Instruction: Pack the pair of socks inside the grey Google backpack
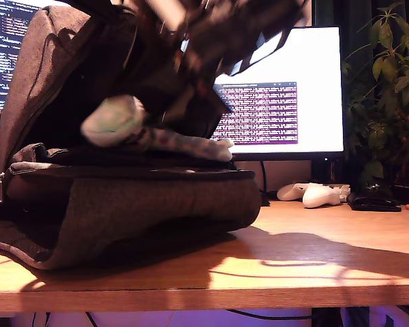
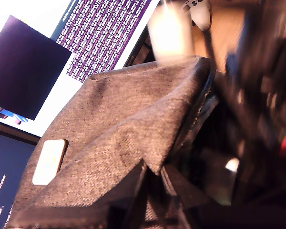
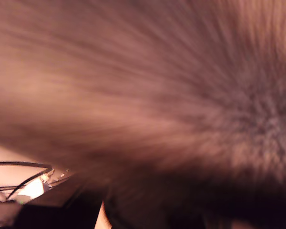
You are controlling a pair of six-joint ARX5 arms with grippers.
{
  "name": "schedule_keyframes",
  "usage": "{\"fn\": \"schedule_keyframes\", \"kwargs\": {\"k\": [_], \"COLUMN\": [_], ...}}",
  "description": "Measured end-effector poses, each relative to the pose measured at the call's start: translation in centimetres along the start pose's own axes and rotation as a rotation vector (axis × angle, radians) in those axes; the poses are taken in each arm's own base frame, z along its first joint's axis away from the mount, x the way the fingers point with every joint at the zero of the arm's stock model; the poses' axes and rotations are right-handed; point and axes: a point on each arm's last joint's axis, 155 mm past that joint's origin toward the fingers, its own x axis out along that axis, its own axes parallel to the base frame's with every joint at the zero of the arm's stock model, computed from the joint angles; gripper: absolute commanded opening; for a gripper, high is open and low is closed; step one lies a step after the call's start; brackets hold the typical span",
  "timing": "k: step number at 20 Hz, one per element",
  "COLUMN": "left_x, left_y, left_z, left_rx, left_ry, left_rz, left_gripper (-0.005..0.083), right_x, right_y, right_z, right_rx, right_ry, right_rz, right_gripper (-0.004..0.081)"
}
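An arm (image 1: 211,30) reaches in from about twelve o'clock in the exterior view, a dark, motion-blurred mass slanting down toward the view's centre. Its end effector cannot be made out in that blur. In the first wrist view, dark parts of my first end effector (image 2: 262,109) show at the bottom centre; how its jaws stand cannot be told. Dark parts of my second end effector show along the bottom of its own view.
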Motion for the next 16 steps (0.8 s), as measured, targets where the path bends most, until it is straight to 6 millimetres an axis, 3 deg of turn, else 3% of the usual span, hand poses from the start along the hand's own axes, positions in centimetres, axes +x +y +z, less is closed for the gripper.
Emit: {"fn": "schedule_keyframes", "kwargs": {"k": [8,13,14,16], "left_x": [0.0,0.0,0.0,0.0], "left_y": [0.0,0.0,0.0,0.0], "left_z": [0.0,0.0,0.0,0.0], "left_rx": [0.0,0.0,0.0,0.0], "left_ry": [-0.001,-0.001,-0.001,-0.001], "left_rz": [0.0,0.001,0.001,0.001], "left_gripper": [-0.0021,-0.0021,-0.0021,-0.0021], "right_x": [-0.8,-2.5,-3.3,-4.8], "right_y": [-1.6,-2.6,-2.5,-2.0], "right_z": [-5.3,-6.8,-6.4,-4.9], "right_rx": [0.018,0.011,-0.003,-0.049], "right_ry": [0.209,0.278,0.267,0.222], "right_rz": [-0.06,-0.147,-0.166,-0.189], "right_gripper": [0.0494,0.0491,0.0466,0.0305]}}
